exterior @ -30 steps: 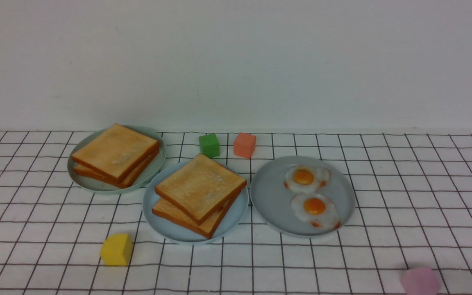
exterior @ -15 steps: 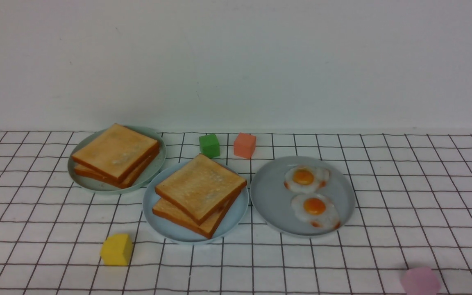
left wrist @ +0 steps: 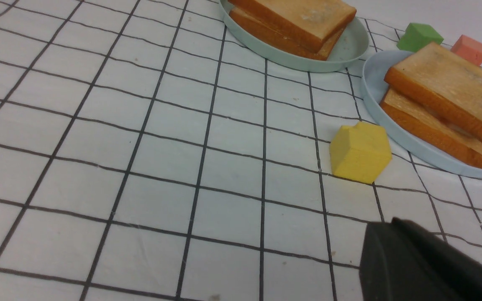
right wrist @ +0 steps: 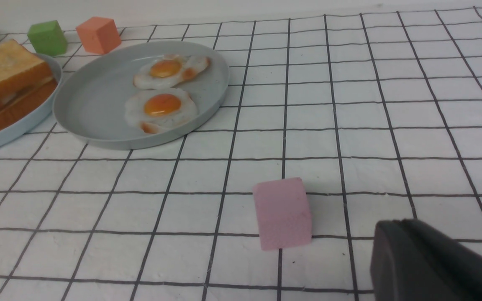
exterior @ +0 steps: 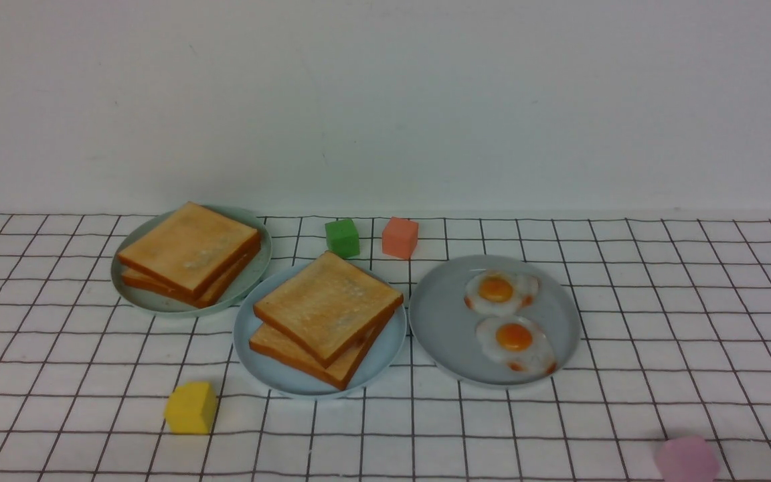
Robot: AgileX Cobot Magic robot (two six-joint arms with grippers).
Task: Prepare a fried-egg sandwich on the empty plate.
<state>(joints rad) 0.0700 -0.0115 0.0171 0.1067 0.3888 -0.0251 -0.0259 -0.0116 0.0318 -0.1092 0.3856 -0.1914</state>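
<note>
The fried-egg sandwich [exterior: 326, 314], two toast slices stacked, sits on the sky-blue plate [exterior: 272, 375] in the middle of the cloth. In the left wrist view a sliver of white shows between the sandwich's [left wrist: 446, 88] slices. Neither arm shows in the front view. My left gripper [left wrist: 391, 221] hovers low over the cloth, near the yellow block [left wrist: 360, 151], jaws together and empty. My right gripper [right wrist: 400, 222] is also shut and empty, beside the pink block [right wrist: 283, 212].
A grey plate [exterior: 439, 328] to the right holds two fried eggs [exterior: 516, 341]. A pale green plate [exterior: 158, 304] at back left holds a plain toast stack [exterior: 188, 248]. Green [exterior: 342, 237] and salmon [exterior: 399, 236] blocks stand behind; yellow [exterior: 190, 407] and pink [exterior: 687, 458] blocks lie in front.
</note>
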